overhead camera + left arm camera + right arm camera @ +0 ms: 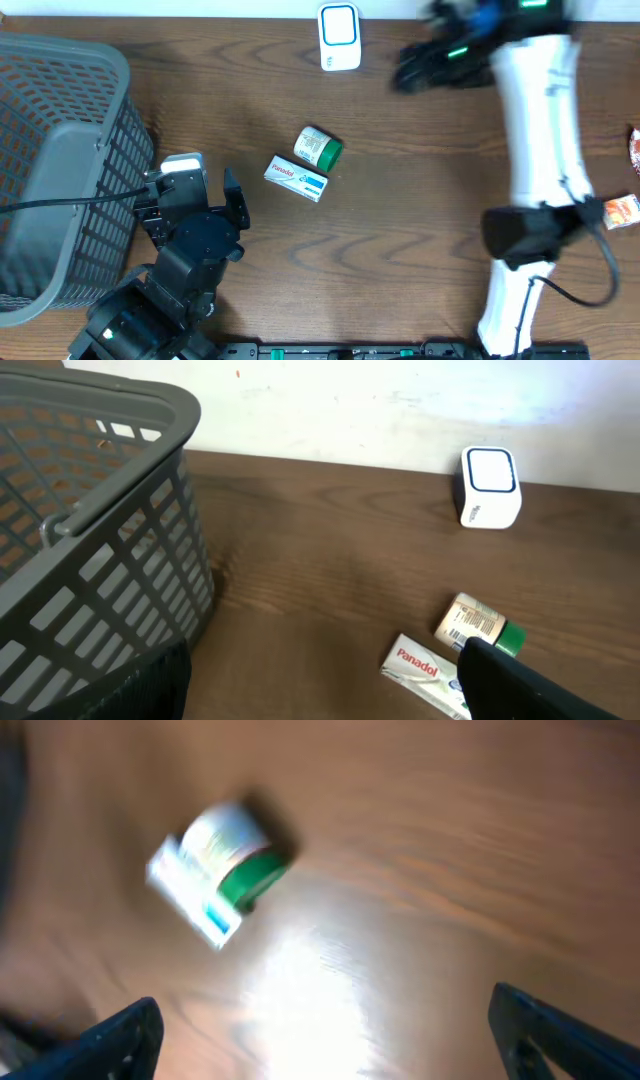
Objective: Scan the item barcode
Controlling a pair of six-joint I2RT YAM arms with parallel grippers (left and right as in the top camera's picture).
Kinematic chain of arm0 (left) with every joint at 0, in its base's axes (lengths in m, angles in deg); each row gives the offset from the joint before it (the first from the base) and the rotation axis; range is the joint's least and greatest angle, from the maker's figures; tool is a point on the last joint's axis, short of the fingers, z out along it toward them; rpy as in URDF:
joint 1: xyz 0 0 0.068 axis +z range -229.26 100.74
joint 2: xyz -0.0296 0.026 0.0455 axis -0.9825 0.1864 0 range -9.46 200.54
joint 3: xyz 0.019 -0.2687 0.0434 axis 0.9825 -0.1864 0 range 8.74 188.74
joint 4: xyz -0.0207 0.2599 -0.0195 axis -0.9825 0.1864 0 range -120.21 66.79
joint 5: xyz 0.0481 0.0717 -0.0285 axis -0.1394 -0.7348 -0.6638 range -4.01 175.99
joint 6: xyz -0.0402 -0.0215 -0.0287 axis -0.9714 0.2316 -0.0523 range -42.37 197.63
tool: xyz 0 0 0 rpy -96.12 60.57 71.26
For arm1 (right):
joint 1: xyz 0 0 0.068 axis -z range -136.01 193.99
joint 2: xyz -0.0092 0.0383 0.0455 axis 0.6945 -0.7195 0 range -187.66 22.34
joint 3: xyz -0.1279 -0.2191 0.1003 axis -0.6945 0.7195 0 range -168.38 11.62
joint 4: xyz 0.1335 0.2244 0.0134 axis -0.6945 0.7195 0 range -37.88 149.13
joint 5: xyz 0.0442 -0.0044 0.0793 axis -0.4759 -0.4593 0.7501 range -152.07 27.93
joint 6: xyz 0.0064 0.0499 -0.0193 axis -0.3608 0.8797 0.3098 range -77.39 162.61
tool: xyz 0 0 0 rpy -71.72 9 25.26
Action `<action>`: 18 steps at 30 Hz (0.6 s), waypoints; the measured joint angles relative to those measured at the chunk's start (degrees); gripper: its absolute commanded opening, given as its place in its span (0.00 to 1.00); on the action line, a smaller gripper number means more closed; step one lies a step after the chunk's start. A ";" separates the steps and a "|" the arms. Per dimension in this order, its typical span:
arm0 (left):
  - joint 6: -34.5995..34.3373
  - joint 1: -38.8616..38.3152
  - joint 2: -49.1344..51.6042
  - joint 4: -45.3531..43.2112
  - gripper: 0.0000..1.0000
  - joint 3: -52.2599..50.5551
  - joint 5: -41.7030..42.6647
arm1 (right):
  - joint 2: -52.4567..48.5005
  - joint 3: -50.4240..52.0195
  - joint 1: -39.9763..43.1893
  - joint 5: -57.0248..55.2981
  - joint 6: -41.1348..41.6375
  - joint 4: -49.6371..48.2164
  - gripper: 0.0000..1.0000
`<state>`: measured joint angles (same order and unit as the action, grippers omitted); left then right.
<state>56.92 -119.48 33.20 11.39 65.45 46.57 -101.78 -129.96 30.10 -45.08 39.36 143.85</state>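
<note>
A small bottle with a green cap (318, 148) lies on its side mid-table, its barcode label facing up in the left wrist view (470, 622). A white Panadol box (297, 179) lies just in front of it (420, 665). The white barcode scanner (339, 37) stands at the table's far edge (489, 487). My right gripper (412, 68) hovers blurred, right of the scanner. It is open and empty (325, 1030), with the bottle (235, 855) and the box (190, 900) ahead of it on the left. My left gripper (205, 182) is open and empty (330, 700), left of the box.
A grey slatted basket (60, 170) fills the left side, close beside my left arm (90, 550). An orange packet (622, 208) and a red item (635, 148) lie at the right edge. The table is dark wood.
</note>
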 measured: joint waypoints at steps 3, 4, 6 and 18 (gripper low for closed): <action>0.00 0.00 0.00 0.00 0.86 0.00 0.02 | -2.73 4.98 -8.11 -2.36 -3.65 -4.33 0.99; -0.02 0.00 0.00 0.00 0.86 0.00 0.02 | -3.69 6.69 -10.67 -2.89 -3.58 -5.90 0.99; 0.00 0.00 0.00 -0.02 0.86 0.00 0.02 | -4.81 9.27 -13.75 -3.08 -3.21 -7.98 0.99; -0.02 0.00 0.00 0.00 0.86 0.00 0.02 | -5.31 18.21 -15.72 0.94 -14.25 -14.91 0.97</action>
<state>56.90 -119.48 33.20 11.39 65.45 46.59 -107.09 -111.75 14.38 -44.14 25.11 128.94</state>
